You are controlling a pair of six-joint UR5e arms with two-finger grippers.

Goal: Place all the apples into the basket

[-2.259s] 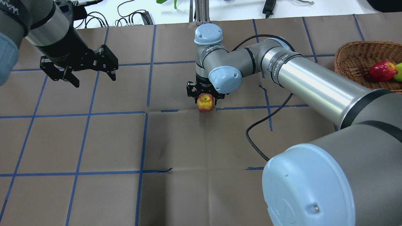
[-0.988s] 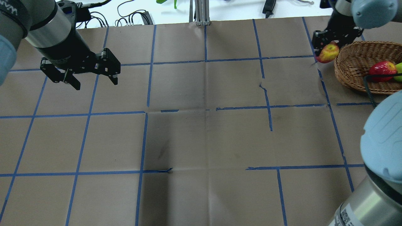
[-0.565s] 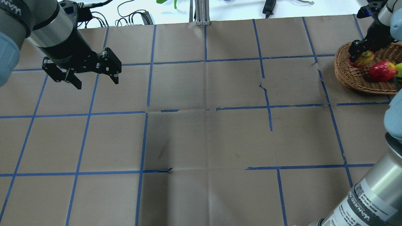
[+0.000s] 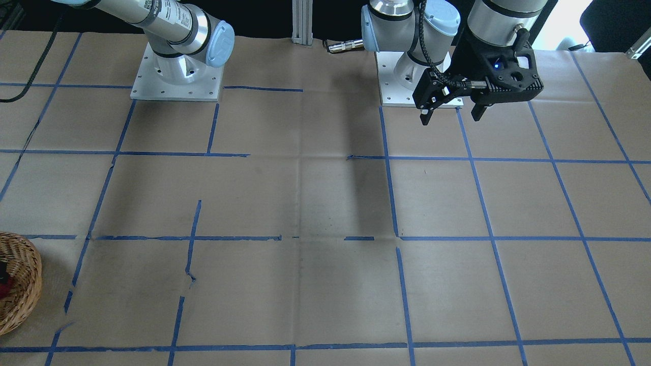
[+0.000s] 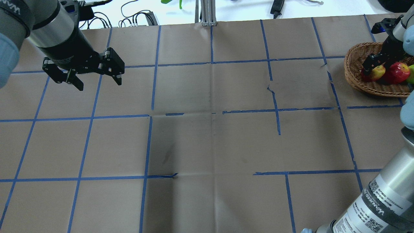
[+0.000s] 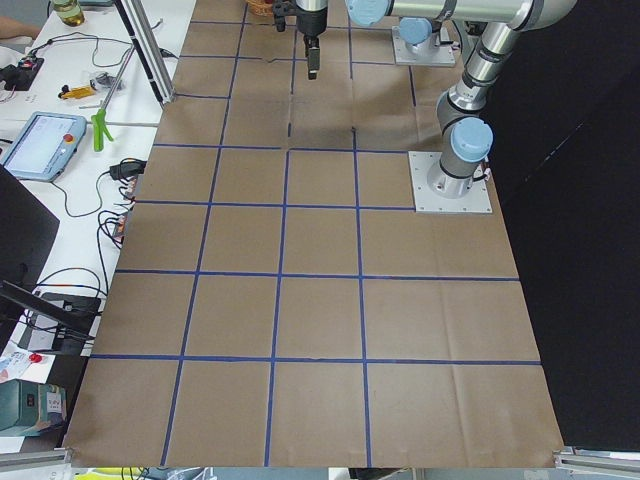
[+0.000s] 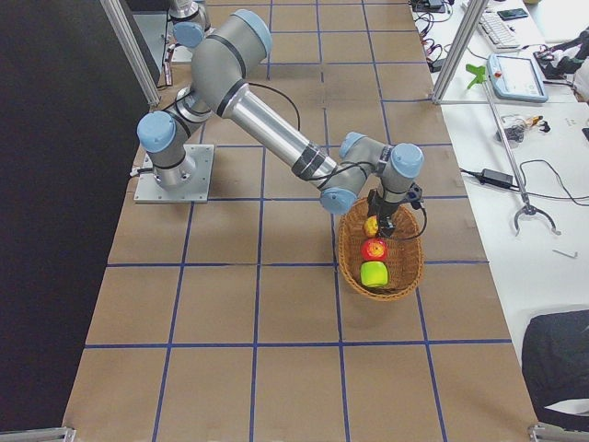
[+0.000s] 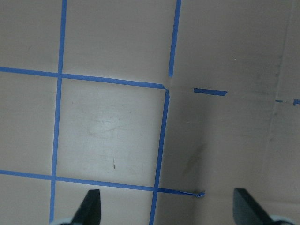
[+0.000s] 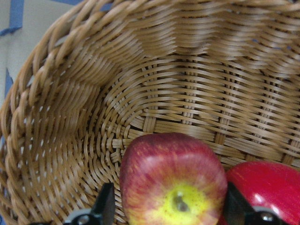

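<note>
The wicker basket (image 5: pixel 354 63) stands at the table's far right; it also shows in the exterior right view (image 7: pixel 350 258) and at the front-facing view's left edge (image 4: pixel 23 284). In it lie the deep red apple (image 5: pixel 399 72) and the lime green apple (image 5: pixel 411 74). My right gripper (image 5: pixel 372 68) is down inside the basket, opening around the red-and-yellow apple (image 9: pixel 173 183), which touches the deep red apple (image 9: pixel 267 187). Its fingers (image 9: pixel 105 204) flank the apple. My left gripper (image 5: pixel 93 80) hangs open and empty above the far left of the table.
Brown paper with a blue tape grid (image 5: pixel 210 113) covers the table. Cables and tools (image 5: pixel 136 17) lie beyond the far edge. The right arm's forearm (image 5: pixel 385 200) crosses the near right corner. The arm bases (image 4: pixel 175 76) stand at the robot's side.
My right gripper carried the red-and-yellow apple from the table's middle to the far right and lowered it into the basket beside the deep red apple. The left arm barely moved.
</note>
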